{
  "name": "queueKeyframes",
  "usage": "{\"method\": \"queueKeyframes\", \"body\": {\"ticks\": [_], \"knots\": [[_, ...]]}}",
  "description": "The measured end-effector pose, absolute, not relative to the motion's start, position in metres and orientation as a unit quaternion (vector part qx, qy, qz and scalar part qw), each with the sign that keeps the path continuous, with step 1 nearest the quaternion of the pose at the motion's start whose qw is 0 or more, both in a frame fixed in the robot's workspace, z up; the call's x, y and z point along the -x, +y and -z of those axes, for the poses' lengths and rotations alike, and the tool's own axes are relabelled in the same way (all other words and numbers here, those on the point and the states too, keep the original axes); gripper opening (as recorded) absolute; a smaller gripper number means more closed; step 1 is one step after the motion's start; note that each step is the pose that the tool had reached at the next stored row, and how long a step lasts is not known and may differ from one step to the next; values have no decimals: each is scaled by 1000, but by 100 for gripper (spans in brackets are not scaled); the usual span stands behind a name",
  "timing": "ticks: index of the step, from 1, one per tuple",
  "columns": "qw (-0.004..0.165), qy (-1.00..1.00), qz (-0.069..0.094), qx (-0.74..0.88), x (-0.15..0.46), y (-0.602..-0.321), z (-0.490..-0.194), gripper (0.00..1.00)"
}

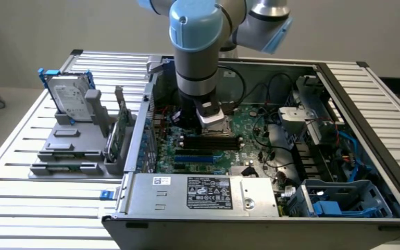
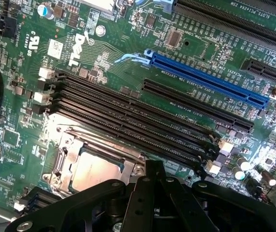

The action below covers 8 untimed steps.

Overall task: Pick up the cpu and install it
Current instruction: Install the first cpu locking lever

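Pincer pressed together, above cpu | cpu seated in socket | exterior: hard drive outside case

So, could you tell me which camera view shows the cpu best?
The wrist view: the cpu lies close up inside the metal-framed socket, its pale top plain to see. In the exterior view it is a small silvery patch right below the arm's gripper.

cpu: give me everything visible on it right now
The cpu is a small flat square chip with a pale silvery metal top, lying flat inside the metal-framed socket on the green motherboard, beside the black memory slots. The shut tool sits just over its edge; contact can't be confirmed.
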<state>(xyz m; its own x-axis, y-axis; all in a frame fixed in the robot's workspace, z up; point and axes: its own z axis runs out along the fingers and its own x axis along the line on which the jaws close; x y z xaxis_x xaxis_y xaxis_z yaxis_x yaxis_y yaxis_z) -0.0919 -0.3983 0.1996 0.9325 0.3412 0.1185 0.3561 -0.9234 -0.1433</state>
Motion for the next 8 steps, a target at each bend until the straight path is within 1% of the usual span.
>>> {"method": "queueKeyframes", "body": {"ticks": [8], "knots": [[81, -173, 44, 981, 93, -396, -196, 11]]}}
